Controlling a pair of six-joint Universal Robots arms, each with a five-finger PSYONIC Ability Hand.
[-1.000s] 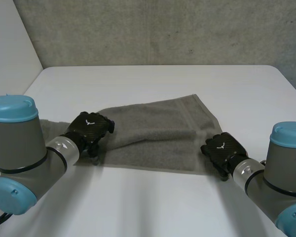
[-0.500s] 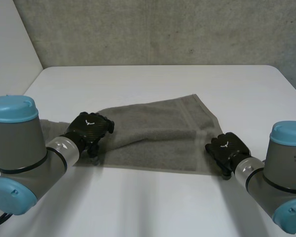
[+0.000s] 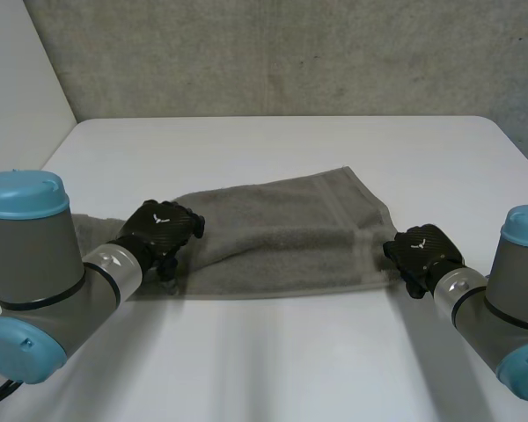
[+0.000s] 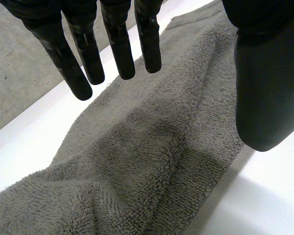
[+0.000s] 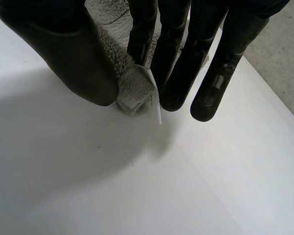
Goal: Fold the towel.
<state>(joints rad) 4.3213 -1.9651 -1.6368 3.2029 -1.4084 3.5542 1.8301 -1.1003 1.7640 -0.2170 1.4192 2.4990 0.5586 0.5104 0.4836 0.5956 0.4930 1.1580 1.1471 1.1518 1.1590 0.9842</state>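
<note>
A grey towel (image 3: 282,233) lies spread and rumpled across the middle of the white table (image 3: 273,360), running from left-centre to right-centre of the head view. At the lower left of that frame, the robot's left hand (image 3: 161,230) is over the towel's near edge by its left end, its fingers (image 4: 118,46) straight and well apart from the thumb (image 4: 269,88), gripping nothing. At the lower right, the right hand (image 3: 422,251) pinches the towel's near right corner between thumb and fingers, close to the table.
</note>
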